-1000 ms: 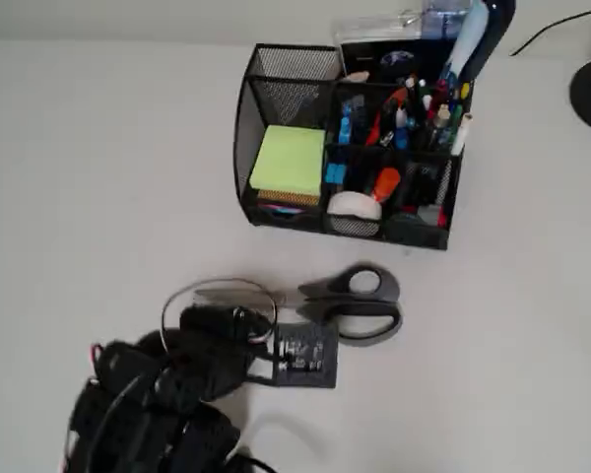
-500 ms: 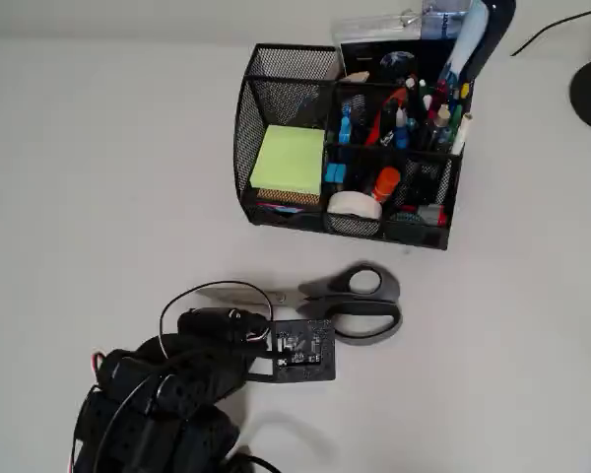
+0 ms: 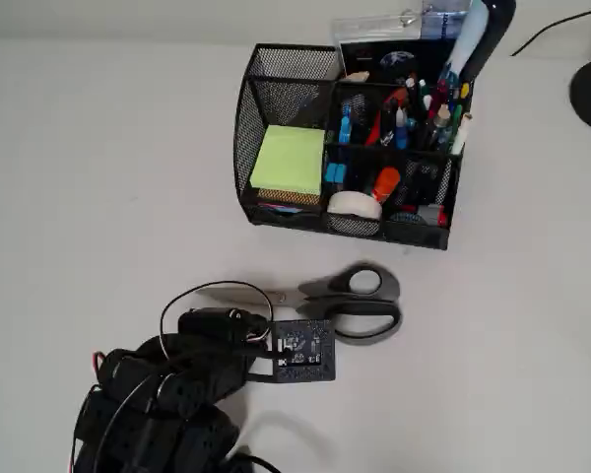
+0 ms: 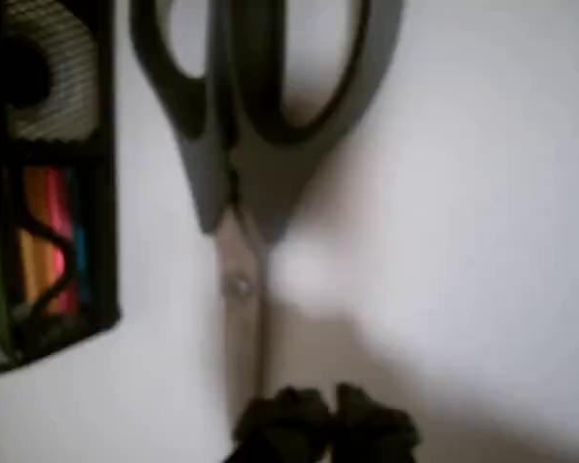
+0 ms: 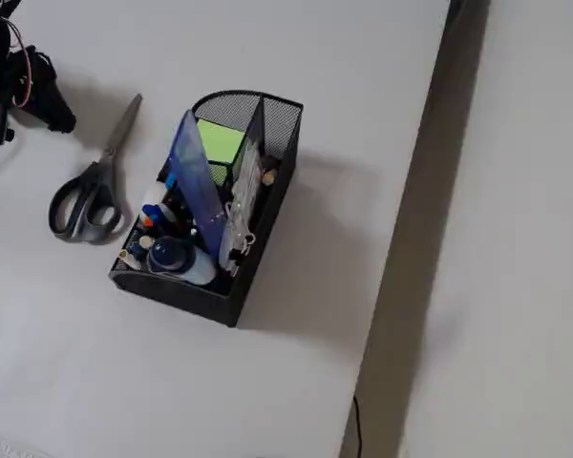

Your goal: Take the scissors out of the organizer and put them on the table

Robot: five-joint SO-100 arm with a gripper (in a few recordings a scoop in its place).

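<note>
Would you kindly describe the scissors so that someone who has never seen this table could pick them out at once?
On the white table, find the black mesh organizer; the scissors lie flat on the bare tabletop in front of it in the overhead view, apart from it. They have two dark grey oval loop handles and silver blades pointing toward the robot's gripper, unlike the coloured pens standing inside the organizer.

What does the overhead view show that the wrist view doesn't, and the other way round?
Overhead: the whole organizer with its lime-green pad, pens and tape roll, and the arm beside the scissors. Wrist: a blurred close-up along the blades to the pivot screw, with the gripper at the bottom edge. Both: the scissors flat on the white table, apart from the organizer.
</note>
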